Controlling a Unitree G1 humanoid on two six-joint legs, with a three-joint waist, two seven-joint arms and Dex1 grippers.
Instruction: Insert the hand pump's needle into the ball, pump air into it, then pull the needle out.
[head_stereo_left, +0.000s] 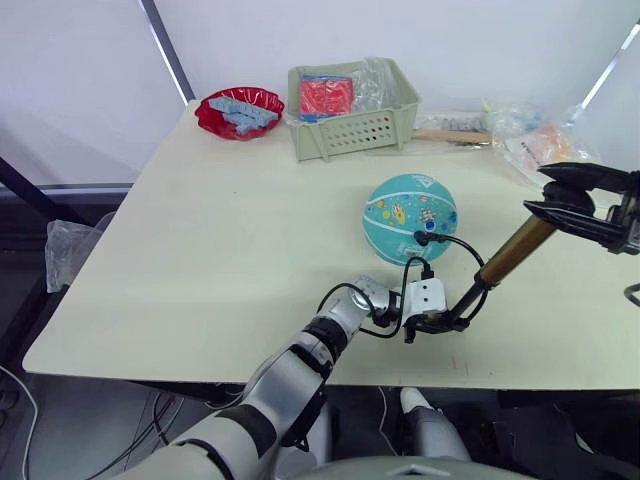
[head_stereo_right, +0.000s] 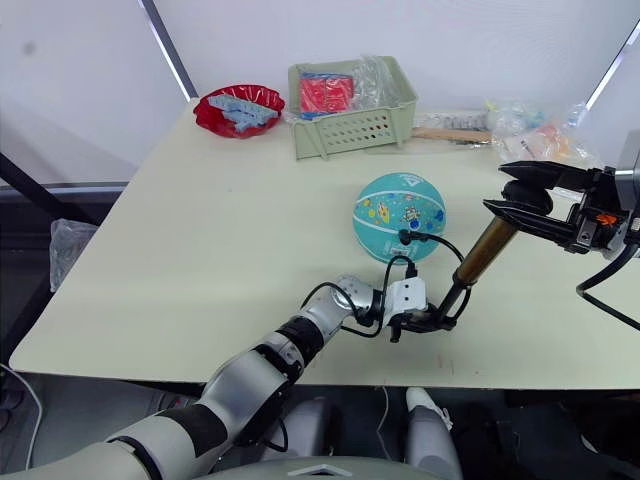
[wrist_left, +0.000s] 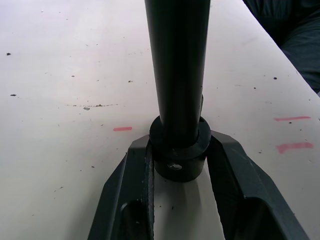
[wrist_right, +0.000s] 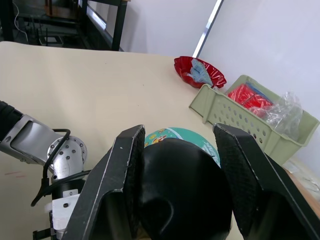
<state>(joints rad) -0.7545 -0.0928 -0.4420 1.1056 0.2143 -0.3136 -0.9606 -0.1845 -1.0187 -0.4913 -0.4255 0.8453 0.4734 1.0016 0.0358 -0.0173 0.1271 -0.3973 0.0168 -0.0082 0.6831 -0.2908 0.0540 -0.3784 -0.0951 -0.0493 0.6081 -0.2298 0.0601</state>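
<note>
- A pale cream desk filled the middle of the scene, its top speckled and marked with a few short red strokes.
- Behind it stood a plain white wall crossed by slanting dark strips.
- Below the desk's left edge lay a grey floor with a crumpled clear plastic bag and cables.
- Dark furniture frames stood beyond the desk.
</note>
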